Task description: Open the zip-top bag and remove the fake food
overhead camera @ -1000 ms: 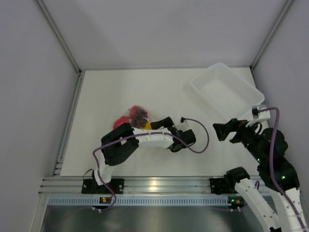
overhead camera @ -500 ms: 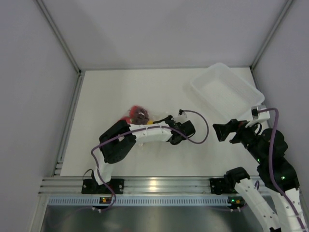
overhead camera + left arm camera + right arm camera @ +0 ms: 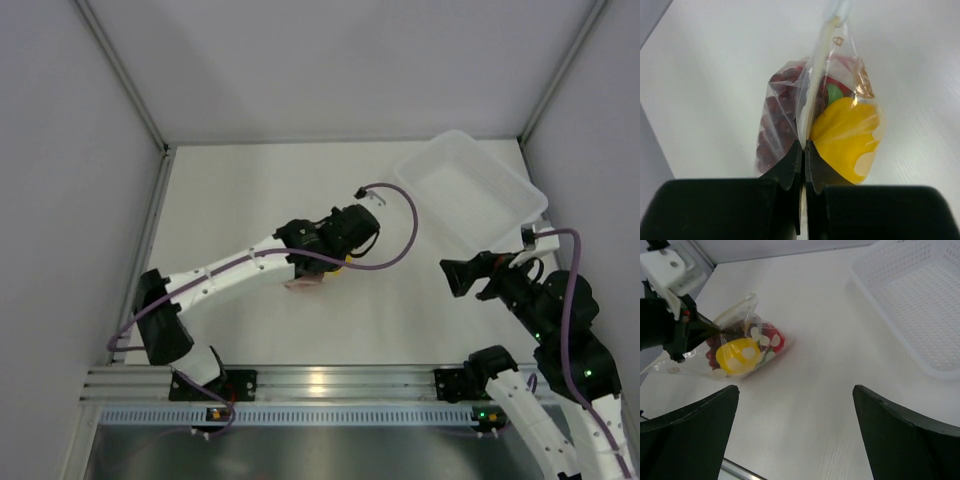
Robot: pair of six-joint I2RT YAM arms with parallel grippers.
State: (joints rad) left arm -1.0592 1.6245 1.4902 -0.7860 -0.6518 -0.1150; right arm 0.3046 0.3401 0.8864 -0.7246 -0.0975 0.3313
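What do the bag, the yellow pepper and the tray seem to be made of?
The bag looks like thin clear plastic film, glossy, creased and see-through. The yellow pepper is likely hard moulded plastic, smooth and shiny, though glare may come from the bag. The tray seems rigid whitish plastic, with a fine grid pattern on floor and walls.

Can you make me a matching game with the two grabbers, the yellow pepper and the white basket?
Things:
1. left gripper
2. right gripper
3. yellow pepper
4. white basket

States and places:
A. inside the zip-top bag
B. at the far right of the table
C. wide open, holding nothing
D. pinched shut on the bag's edge

Pairs: 1-D, 2-C, 3-A, 4-B
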